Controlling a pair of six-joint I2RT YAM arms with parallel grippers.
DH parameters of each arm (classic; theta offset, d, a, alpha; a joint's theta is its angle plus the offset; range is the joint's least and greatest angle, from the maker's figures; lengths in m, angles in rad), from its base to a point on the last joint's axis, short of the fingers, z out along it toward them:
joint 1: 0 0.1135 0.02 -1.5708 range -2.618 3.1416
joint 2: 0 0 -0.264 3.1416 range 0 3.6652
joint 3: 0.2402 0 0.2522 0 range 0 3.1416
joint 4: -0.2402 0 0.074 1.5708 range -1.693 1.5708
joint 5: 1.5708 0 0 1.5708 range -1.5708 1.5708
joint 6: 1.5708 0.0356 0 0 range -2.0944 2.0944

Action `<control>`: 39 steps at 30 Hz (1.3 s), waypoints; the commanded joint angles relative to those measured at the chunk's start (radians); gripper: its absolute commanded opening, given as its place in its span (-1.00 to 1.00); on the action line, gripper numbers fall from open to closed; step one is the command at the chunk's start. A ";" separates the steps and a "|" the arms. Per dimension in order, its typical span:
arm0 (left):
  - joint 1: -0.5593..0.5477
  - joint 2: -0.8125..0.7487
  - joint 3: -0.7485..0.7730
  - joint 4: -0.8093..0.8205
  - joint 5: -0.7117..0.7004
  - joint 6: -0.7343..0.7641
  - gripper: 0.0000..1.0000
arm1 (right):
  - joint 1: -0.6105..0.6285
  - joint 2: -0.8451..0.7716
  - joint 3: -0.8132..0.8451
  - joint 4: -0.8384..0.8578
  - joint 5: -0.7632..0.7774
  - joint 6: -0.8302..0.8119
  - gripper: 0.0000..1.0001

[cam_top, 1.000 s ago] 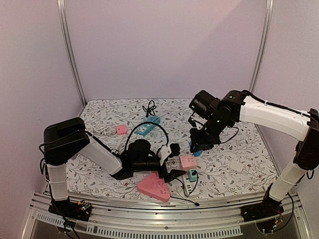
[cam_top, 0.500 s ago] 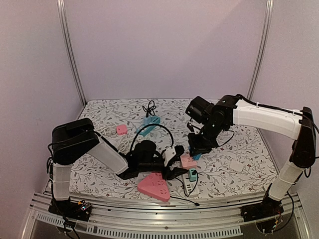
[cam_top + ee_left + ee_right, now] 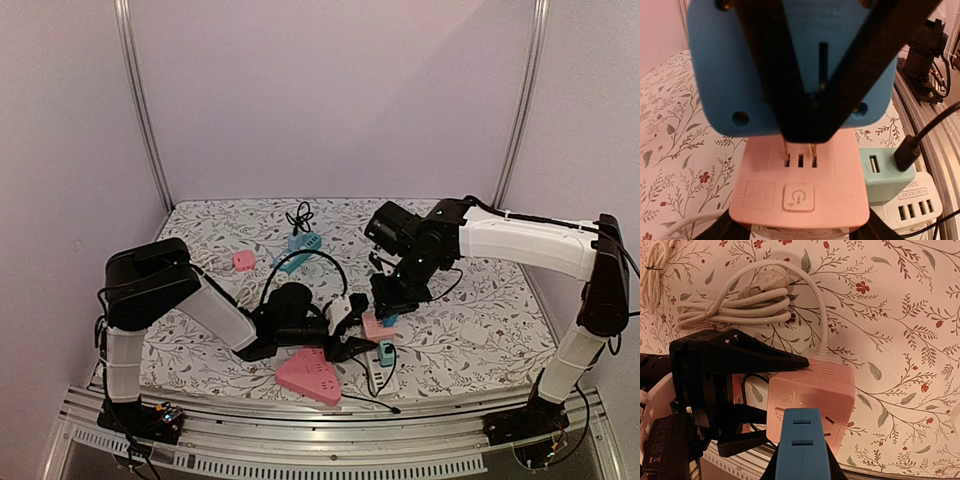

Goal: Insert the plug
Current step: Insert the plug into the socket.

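Note:
A pink socket cube sits between my left gripper's black fingers, which press on its two sides. Directly above it hangs a blue plug, held by my right gripper, which is shut on it. Its two metal prongs point at the cube's top slots, and the tips are just above them. From the top view, the cube lies near the table's front centre, with the right gripper over it and the left gripper at its left. From the right wrist, the blue plug overlaps the cube.
A mint USB adapter with a black cable stands on a white strip just in front of the cube. A pink triangular strip lies in front. A coiled white cord, a small pink cube and a teal strip lie farther back.
My right arm has carried the blue plug left and down towards the pink cube. The left gripper's fingers have closed in on the cube's sides.

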 commanded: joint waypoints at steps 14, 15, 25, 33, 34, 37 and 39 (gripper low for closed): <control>-0.005 0.001 -0.020 0.065 0.011 0.011 -1.00 | 0.043 0.000 0.024 -0.017 0.116 0.021 -1.00; -0.007 0.002 -0.021 0.065 0.012 0.012 -1.00 | 0.043 0.000 0.028 -0.016 0.127 0.020 -1.00; -0.009 0.004 -0.016 0.062 0.000 0.009 -1.00 | 0.043 0.007 0.022 0.035 0.084 0.018 -1.00; -0.010 0.003 -0.017 0.064 -0.005 0.009 -1.00 | 0.042 0.002 -0.006 0.046 0.063 0.025 -1.00; -0.010 0.002 -0.017 0.062 -0.005 0.008 -1.00 | 0.042 0.001 -0.009 0.044 0.060 0.026 -1.00; -0.010 0.004 -0.016 0.063 -0.005 0.009 -1.00 | 0.041 0.001 -0.014 0.041 0.059 0.031 -1.00; -0.010 0.005 -0.014 0.061 -0.005 0.009 -1.00 | 0.041 -0.002 -0.014 0.030 0.060 0.032 -1.00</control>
